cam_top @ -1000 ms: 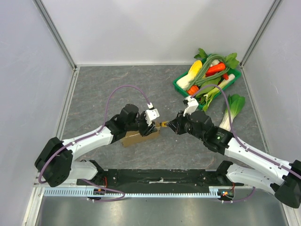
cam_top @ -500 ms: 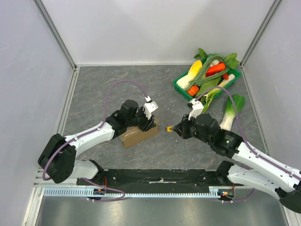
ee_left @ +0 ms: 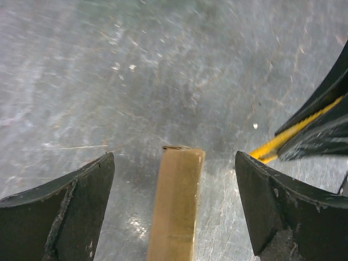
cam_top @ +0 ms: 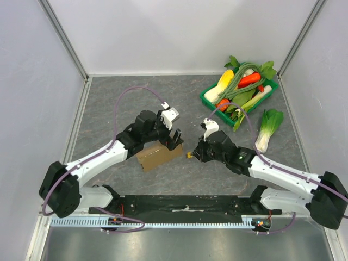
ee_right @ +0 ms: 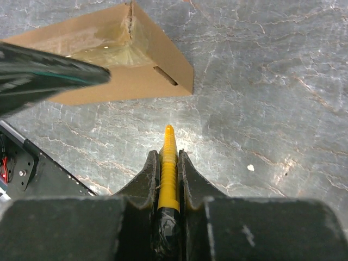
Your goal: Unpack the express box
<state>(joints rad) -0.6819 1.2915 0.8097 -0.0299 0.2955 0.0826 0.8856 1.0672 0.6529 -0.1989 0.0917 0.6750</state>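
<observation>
The express box, flat plain brown cardboard, lies on the grey table at centre left. My left gripper hovers over its right end, open; in the left wrist view its black fingers stand wide on both sides of the box's narrow edge without touching it. My right gripper is just right of the box, shut on a yellow ribbed cutter tool. The tool's tip points at the box's end face with a gap between them. That same tool shows at the right of the left wrist view.
A green vegetable tray stands at the back right, piled with corn, carrots and greens. A bok choy lies on the table just below it. Metal frame rails and white walls close in the table on three sides.
My left gripper has opened, letting go of the box, and drawn up and back slightly. The right gripper with the yellow tool has shifted down, away from the box's right end.
</observation>
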